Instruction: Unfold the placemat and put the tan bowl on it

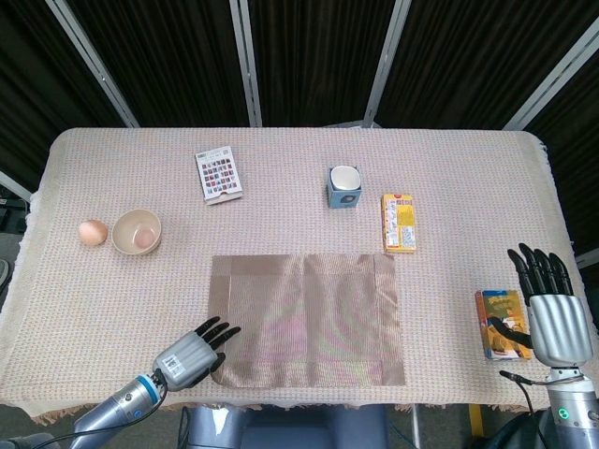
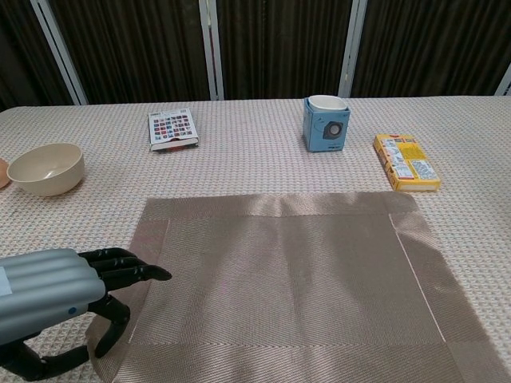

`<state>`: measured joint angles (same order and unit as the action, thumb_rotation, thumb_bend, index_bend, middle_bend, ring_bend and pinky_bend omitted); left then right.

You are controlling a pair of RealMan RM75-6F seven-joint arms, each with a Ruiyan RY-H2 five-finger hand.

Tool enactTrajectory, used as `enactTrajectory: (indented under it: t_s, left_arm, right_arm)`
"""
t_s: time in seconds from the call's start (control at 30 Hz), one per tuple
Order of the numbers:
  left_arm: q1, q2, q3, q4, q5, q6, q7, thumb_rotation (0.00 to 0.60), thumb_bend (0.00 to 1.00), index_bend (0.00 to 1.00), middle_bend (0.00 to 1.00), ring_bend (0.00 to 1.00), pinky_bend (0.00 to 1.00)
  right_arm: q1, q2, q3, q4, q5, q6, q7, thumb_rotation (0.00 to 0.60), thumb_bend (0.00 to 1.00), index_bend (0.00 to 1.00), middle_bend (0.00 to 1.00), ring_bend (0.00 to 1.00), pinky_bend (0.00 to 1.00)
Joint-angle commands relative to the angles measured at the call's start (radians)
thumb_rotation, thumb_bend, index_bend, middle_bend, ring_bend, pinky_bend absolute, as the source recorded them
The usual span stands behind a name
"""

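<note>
The counter (image 1: 468,168) is covered in a bumpy cream cloth and fills most of the head view. The placemat (image 1: 307,318) lies flat and open in the lower middle of the frame, so the unfolding step looks done or nearly done. The left hand (image 1: 192,351) sits at the mat's lower left corner; it seems to pinch that corner between thumb and fingers, but the chest view does not show this clearly. The right hand (image 1: 549,309) is at the lower right edge, fingers spread wide and holding nothing.

Next comes the tan bowl (image 1: 137,232), which waits at the middle left, well apart from the mat. The left hand must let go, reach up to the bowl and carry it over.

An egg (image 1: 92,232) sits just beside the bowl and could get bumped. A blue cup (image 1: 344,186), a yellow box (image 1: 399,223) and a card (image 1: 218,174) lie above the mat, out of the way.
</note>
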<state>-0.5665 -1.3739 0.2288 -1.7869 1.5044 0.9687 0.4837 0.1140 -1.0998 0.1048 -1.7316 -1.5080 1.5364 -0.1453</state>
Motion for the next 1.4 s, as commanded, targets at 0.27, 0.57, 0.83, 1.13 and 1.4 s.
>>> enactTrajectory:
  t_s: [0.27, 0.57, 0.83, 1.13, 1.4]
  left_arm:
    - [0.027, 0.002, 0.010, -0.006, 0.009, 0.010, 0.026, 0.600, 0.48, 0.65, 0.00, 0.00, 0.00]
    - [0.055, 0.016, 0.004, -0.007, -0.005, 0.032, 0.059, 0.600, 0.48, 0.65, 0.00, 0.00, 0.00]
    - [0.074, 0.031, 0.008, 0.000, -0.009, 0.039, 0.048, 0.600, 0.40, 0.60, 0.00, 0.00, 0.00]
    - [0.054, 0.080, 0.022, -0.021, 0.021, -0.006, -0.031, 0.600, 0.00, 0.00, 0.00, 0.00, 0.00]
    - [0.061, 0.204, 0.010, -0.052, 0.133, 0.111, -0.249, 0.600, 0.00, 0.00, 0.00, 0.00, 0.00]
  right_arm:
    - [-0.004, 0.006, 0.003, -0.004, -0.004, 0.006, 0.009, 0.600, 0.00, 0.00, 0.00, 0.00, 0.00]
    - [-0.006, 0.012, 0.005, -0.010, -0.008, 0.009, 0.015, 0.600, 0.00, 0.00, 0.00, 0.00, 0.00]
    - [-0.007, 0.012, 0.005, -0.012, -0.010, 0.008, 0.013, 0.600, 0.00, 0.00, 0.00, 0.00, 0.00]
    - [-0.008, 0.012, 0.004, -0.015, -0.014, 0.010, 0.008, 0.600, 0.00, 0.00, 0.00, 0.00, 0.00]
    - [-0.009, 0.012, 0.003, -0.019, -0.017, 0.008, 0.007, 0.600, 0.00, 0.00, 0.00, 0.00, 0.00]
